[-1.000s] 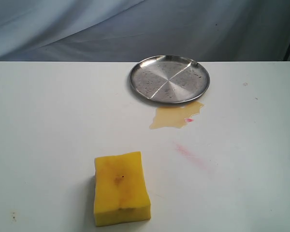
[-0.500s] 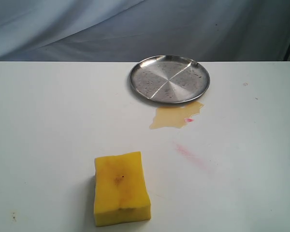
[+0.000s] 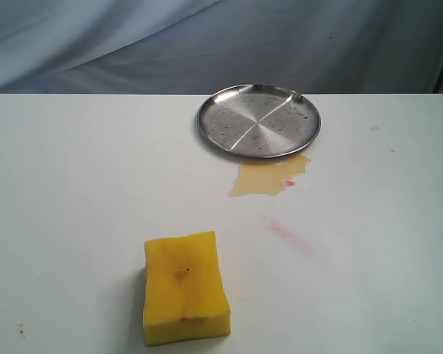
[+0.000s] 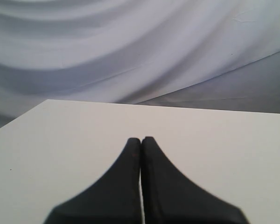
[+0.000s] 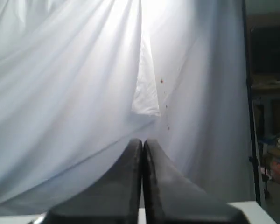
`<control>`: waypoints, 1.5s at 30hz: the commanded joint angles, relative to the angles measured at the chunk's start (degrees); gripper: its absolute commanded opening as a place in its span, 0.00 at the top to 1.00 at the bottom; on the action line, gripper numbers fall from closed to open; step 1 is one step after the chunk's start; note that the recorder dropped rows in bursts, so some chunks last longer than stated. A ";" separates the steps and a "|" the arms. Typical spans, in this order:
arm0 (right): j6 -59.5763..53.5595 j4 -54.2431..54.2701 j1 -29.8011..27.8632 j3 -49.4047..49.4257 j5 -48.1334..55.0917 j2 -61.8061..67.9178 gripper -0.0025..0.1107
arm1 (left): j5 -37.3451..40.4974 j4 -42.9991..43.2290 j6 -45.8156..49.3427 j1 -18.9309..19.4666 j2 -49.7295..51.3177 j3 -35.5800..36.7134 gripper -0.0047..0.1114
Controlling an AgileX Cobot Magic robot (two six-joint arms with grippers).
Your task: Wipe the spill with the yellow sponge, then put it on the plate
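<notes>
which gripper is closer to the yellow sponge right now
Likely left, though unconfirmed. The yellow sponge lies on the left arm's side of the exterior view. The left gripper and right gripper are both shut, outside that view, with no sponge in sight.

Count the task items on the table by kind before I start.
Yellow sponge: 1
Silver metal plate: 1
Amber spill: 1
Total: 3

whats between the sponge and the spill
Exterior view: only bare white table between the yellow foam sponge and the amber liquid spill; a faint pink smear sits just right of that line.
</notes>
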 commanded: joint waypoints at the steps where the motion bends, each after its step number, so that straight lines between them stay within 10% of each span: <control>1: 0.30 0.48 0.20 -6.75 -2.65 -0.26 0.98 | -0.17 0.14 -0.25 0.20 -0.14 0.26 0.96; 22: -1.58 -0.05 0.24 -37.63 25.42 21.35 0.98 | -0.17 0.14 -0.25 0.20 -0.14 0.26 0.96; 45: 3.49 3.15 20.96 -60.80 60.64 73.37 0.98 | -0.17 0.14 -0.25 0.20 -0.14 0.26 0.96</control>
